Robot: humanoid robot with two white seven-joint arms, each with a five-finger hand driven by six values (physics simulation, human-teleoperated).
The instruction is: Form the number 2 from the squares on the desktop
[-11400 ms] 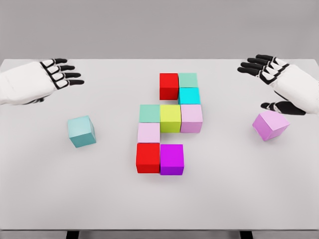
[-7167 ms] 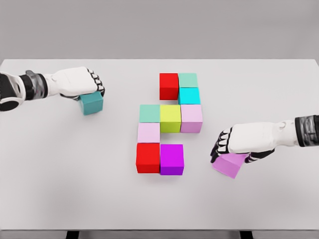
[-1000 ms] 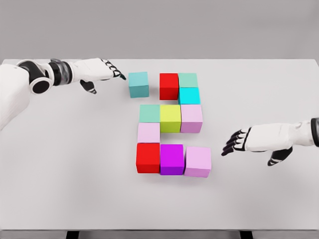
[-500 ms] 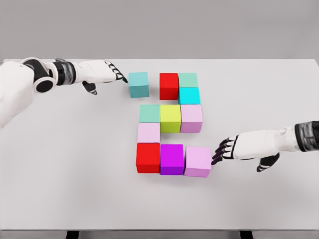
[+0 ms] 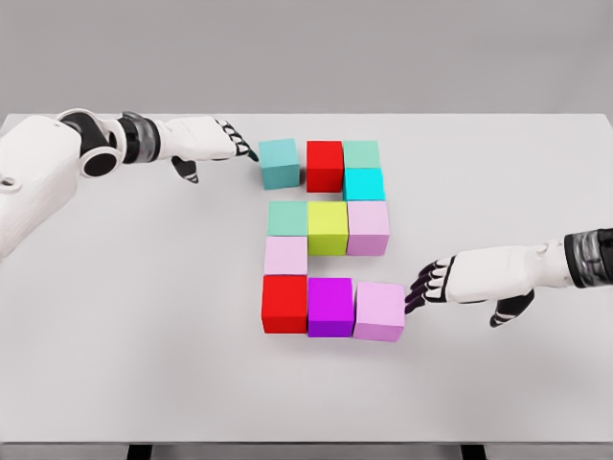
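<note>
Fingers (image 5: 420,287) of the right hand (image 5: 476,279) are extended and loosely spread, gripping nothing; their dark tips touch the right side of the pale pink cube (image 5: 379,310). Landmark for all positions: the yellow-green cube (image 5: 328,227).

Nearest row, below the landmark: red cube (image 5: 284,304), magenta cube (image 5: 330,307) and the pale pink cube, left to right. Red and magenta sit flush; the pale pink cube is against the magenta one, its front edge slightly nearer the viewer.

One step up, below-left of the landmark: light pink cube (image 5: 285,256), directly above the red cube.

Landmark row: mint cube (image 5: 287,218) touching the landmark's left face, lilac cube (image 5: 368,227) touching its right face.

Above-right of the landmark: cyan cube (image 5: 364,184), sitting on the table against the lilac cube's far side.

Farthest row: teal cube (image 5: 280,163), second red cube (image 5: 325,166), pale green cube (image 5: 361,153). The teal cube lies just beside the second red cube; contact cannot be confirmed.

Left hand (image 5: 203,144) is up-left of the landmark, fingers straight and holding nothing, tips at the teal cube's left face.

White surface (image 5: 144,316) carries all the cubes.
</note>
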